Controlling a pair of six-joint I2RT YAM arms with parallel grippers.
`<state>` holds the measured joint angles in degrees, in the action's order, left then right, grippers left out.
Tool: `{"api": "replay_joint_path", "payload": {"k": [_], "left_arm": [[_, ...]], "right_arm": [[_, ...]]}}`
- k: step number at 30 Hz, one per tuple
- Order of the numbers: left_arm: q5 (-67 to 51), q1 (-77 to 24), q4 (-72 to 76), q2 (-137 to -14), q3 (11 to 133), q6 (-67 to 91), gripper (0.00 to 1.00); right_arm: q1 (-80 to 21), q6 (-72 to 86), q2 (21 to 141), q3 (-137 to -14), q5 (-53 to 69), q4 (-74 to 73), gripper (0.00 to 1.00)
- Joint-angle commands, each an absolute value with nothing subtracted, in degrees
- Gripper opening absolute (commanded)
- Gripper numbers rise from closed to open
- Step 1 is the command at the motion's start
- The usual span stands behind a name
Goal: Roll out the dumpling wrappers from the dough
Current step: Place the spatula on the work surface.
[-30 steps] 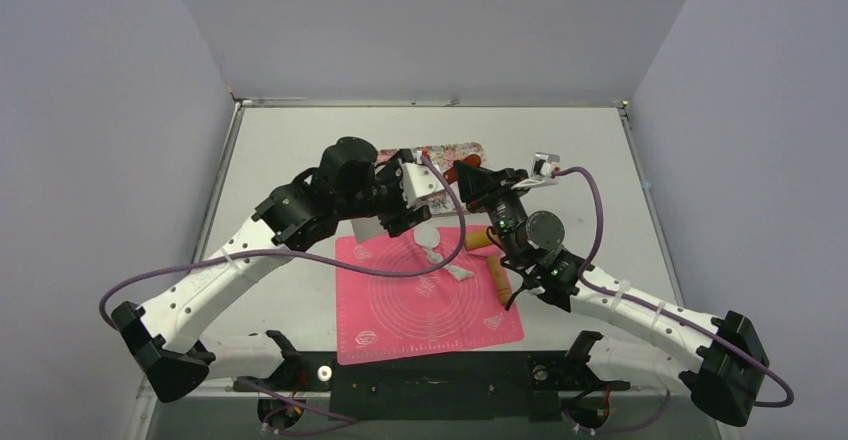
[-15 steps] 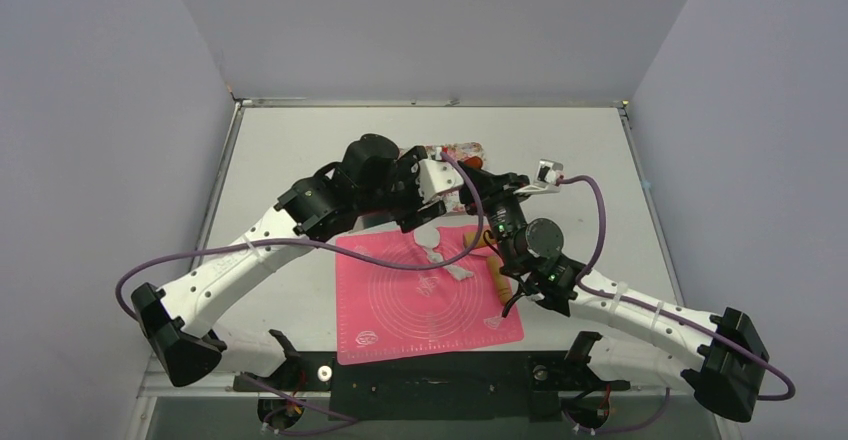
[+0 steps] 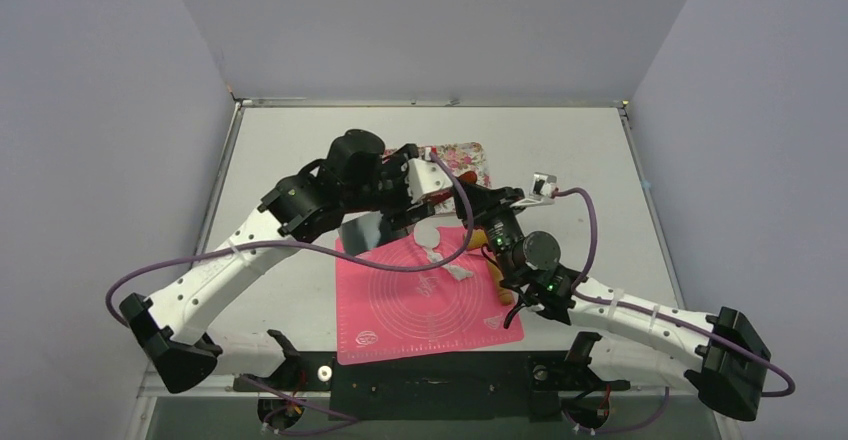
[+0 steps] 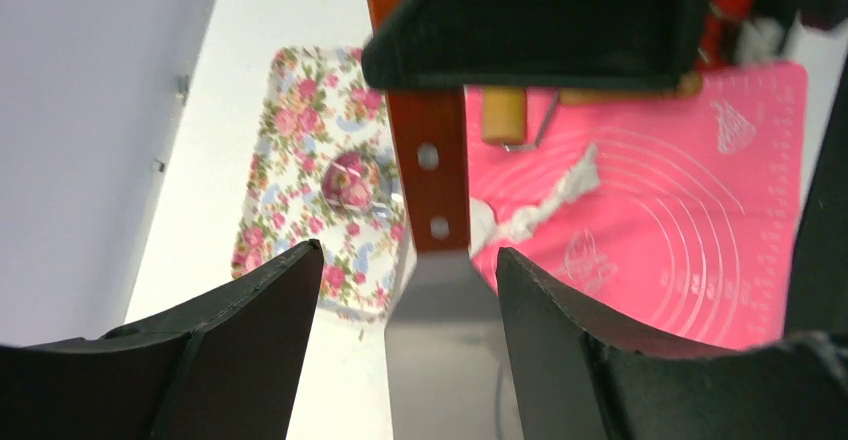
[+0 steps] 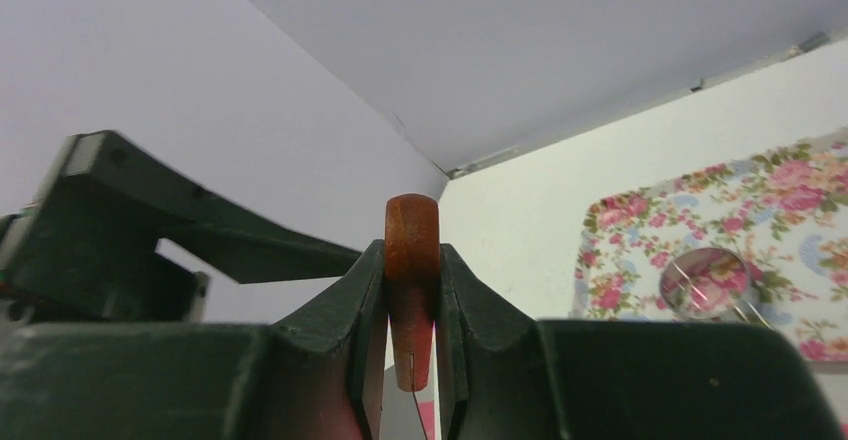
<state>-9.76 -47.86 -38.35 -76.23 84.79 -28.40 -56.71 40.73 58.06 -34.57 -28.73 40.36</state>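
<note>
right fingers: clamped on wooden handle of scraper | left fingers: spread wide, straddling its blade, gripping nothing | dough: ragged scraps on pink mat | dumpling wrappers: apparently one cut disc at mat's far edge, near floral tray | to do: probably lifting disc off mat, then rolling the scraps again

L arm & R arm: wht links, blk joints/bases, purple cables, green LEDs on R.
</note>
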Motion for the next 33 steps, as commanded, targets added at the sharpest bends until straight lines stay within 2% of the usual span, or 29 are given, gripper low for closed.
{"api": "replay_joint_path", "payload": {"k": [1,7,13,18,21,25,28,33], "left_arm": [[-20.7,-44.1,-43.9,-67.2,79.1,-31.4,0.63],[-21.3,-31.6,-39.8,-60.8,69.6,-27.3,0.63],[-23.0,-26.2,-39.1,-60.7,66.2,-25.8,0.63],[-24.4,-24.4,-38.7,-61.6,65.3,-25.8,0.63],[-24.9,-23.8,-38.3,-61.8,64.7,-25.9,0.63],[-25.0,-23.4,-37.4,-61.7,64.0,-26.0,0.63],[-25.6,-23.1,-36.9,-61.9,64.0,-25.9,0.63],[-26.0,-22.8,-36.9,-62.8,64.4,-26.1,0.63]], "right_arm": [[-56.8,42.8,59.4,-31.4,-32.0,45.1,0.00],[-57.4,53.0,69.0,-24.9,-32.2,49.9,0.00],[-58.9,55.4,73.6,-20.9,-35.6,55.2,0.00],[-59.8,58.2,72.4,-17.7,-38.3,51.0,0.00],[-60.0,60.4,70.0,-16.4,-38.5,42.3,0.08],[-60.8,61.5,64.0,-12.1,-40.4,35.7,0.09],[-61.1,62.1,59.7,-8.0,-42.0,34.5,0.13],[-61.6,62.4,59.7,-6.7,-39.0,33.7,0.17]]}}
